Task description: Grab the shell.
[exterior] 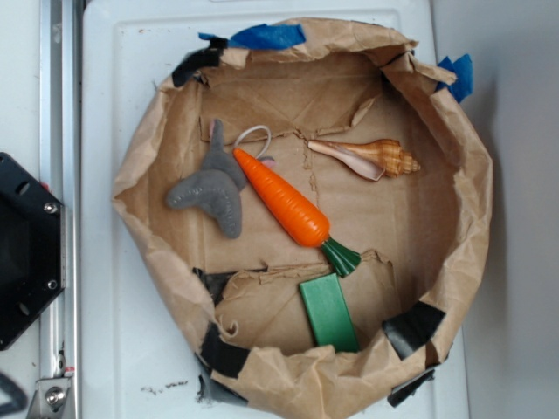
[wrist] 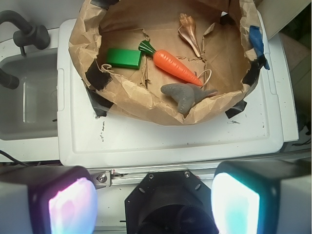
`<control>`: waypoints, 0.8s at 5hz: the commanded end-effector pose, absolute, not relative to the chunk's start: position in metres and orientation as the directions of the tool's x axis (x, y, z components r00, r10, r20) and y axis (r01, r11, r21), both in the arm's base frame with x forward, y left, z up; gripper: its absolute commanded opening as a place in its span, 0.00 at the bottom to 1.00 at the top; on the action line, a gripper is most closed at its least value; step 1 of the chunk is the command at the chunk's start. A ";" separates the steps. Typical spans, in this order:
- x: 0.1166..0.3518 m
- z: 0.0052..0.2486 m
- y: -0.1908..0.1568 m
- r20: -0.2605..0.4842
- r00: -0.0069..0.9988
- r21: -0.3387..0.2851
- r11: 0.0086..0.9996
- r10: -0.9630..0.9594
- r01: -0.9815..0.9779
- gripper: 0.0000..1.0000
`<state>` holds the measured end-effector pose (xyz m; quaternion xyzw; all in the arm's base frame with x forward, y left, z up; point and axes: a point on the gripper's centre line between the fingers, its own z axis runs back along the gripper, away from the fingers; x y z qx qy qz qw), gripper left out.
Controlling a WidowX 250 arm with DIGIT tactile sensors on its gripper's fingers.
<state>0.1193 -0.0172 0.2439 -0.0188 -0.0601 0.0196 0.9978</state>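
The shell point(exterior: 367, 157) is a small tan-orange spiral with brown ribbing and a pale opening. It lies on the brown paper floor of the paper-lined bowl point(exterior: 472, 192), right of centre, pointing left. In the wrist view the shell point(wrist: 188, 30) shows at the far side of the bowl. My gripper point(wrist: 153, 202) hangs high over the black robot base, well outside the bowl, open, with nothing between its glowing pads point(wrist: 73, 204). The gripper does not show in the exterior view.
An orange toy carrot point(exterior: 293, 205) with a green top lies diagonally beside the shell. A grey felt toy point(exterior: 214, 185) rests to its left, and a green block point(exterior: 328, 312) sits near the front rim. The robot base point(exterior: 22, 249) is at the left; a sink point(wrist: 27, 95) shows in the wrist view.
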 end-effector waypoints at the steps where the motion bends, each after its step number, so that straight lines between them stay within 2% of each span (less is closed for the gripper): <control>1: 0.119 0.244 -0.017 0.119 0.992 -0.040 0.999 0.041 -0.037 1.00; 2: 0.153 0.234 -0.016 0.146 0.987 -0.003 0.998 0.068 -0.068 1.00; 4: 0.194 0.218 -0.004 0.188 0.982 -0.007 1.000 0.006 -0.005 1.00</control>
